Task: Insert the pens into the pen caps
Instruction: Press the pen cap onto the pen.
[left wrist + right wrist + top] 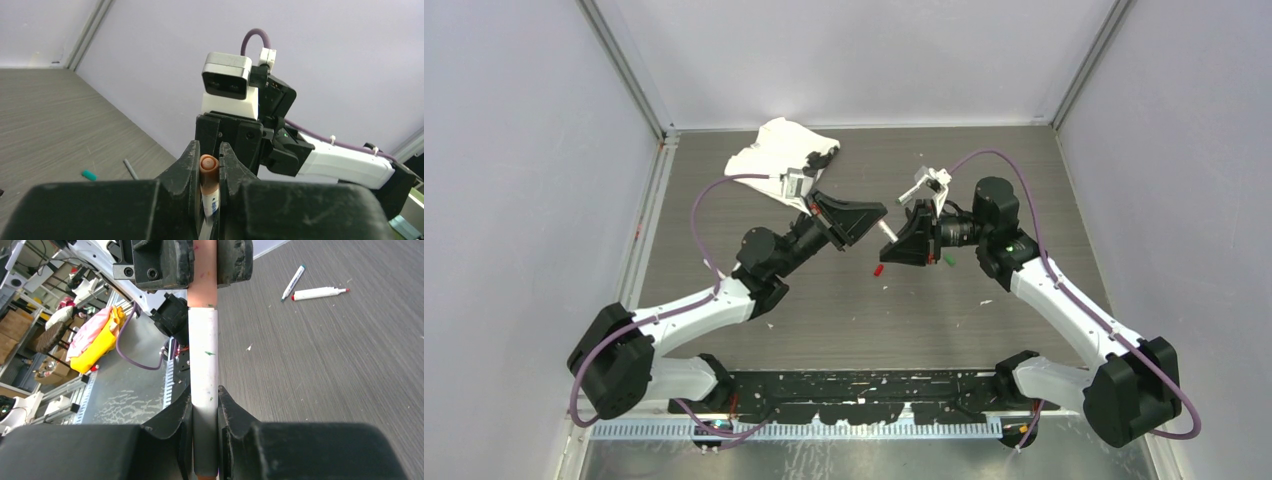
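Salmon pink cap [202,285] is clamped in the left gripper [209,165], and the right gripper [205,405] is closed on the white pen [204,355] barrel. Cap and barrel already meet in mid-air between the arms. I would press straight along the pen's axis, without bending.

Overhead rear view, opposed wrist close-ups sharing pen [205,355]

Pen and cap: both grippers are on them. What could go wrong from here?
1. The left gripper clamps the cap and the right gripper the pen, in mid-air: an off-axis push could bend or jam them.
2. Whether the cap is fully seated doesn't show; letting go early might leave it loose.
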Controlling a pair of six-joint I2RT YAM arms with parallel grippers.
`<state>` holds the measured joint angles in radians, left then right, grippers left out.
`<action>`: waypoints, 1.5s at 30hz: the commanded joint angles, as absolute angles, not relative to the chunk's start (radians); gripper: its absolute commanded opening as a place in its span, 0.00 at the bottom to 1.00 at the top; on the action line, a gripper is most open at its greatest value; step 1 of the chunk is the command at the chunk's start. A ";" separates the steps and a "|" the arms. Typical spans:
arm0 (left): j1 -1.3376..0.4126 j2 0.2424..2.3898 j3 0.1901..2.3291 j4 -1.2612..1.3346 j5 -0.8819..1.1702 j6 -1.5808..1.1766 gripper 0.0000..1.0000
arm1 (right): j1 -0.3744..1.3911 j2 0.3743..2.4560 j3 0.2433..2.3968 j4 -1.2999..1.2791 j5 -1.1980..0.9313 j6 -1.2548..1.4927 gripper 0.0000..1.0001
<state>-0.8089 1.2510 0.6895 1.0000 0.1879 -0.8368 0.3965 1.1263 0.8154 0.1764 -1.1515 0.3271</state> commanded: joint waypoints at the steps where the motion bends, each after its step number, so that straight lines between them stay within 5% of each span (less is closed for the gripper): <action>1: -0.798 1.226 0.660 1.020 0.329 -0.854 0.01 | 0.382 1.124 0.838 0.148 -1.153 0.280 0.01; 10: -0.842 1.344 0.620 1.160 0.459 -0.966 0.01 | 0.382 1.131 0.816 0.147 -1.093 0.233 0.01; 18: -1.035 1.388 0.498 1.094 0.101 -0.983 0.01 | 0.379 1.121 0.864 -0.096 -0.891 0.010 0.01; 29: -1.110 1.560 0.488 1.325 0.296 -1.072 0.01 | 0.336 1.122 0.843 -0.042 -0.879 0.063 0.01; 34: -1.115 1.634 0.499 1.430 0.488 -1.096 0.00 | 0.266 1.134 0.750 0.325 -1.032 0.367 0.01; 45: -1.149 1.561 0.519 1.431 0.629 -1.057 0.01 | 0.190 1.159 0.689 0.634 -1.079 0.621 0.01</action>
